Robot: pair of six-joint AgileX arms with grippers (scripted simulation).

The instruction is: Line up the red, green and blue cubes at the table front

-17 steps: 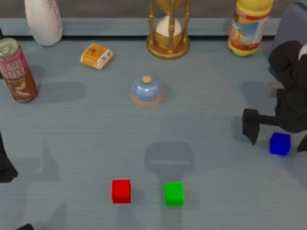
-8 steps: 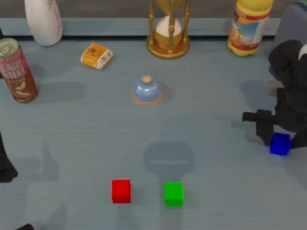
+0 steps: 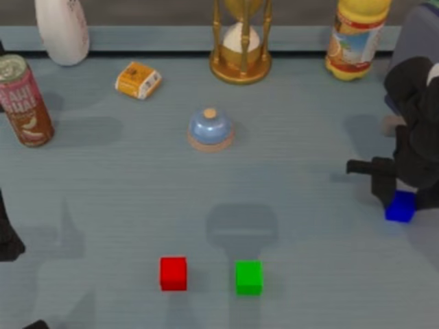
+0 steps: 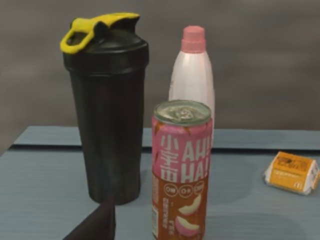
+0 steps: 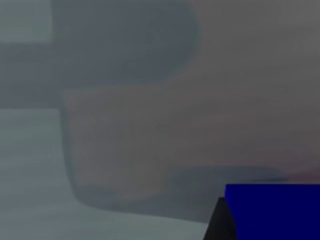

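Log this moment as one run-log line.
right gripper: shut on blue cube, table right side | left arm: parked at left edge | red cube, green cube: placed at front

two cubes (image 3: 173,273) at front centre, third cube (image 3: 400,207) perhaps farther right

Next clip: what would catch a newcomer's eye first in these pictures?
The right gripper at the table's right edge, its jaws on either side of the blue cube. Next, the red cube and green cube, side by side at the front. At the back stands a gold hourglass, with a blue bell in front of it.
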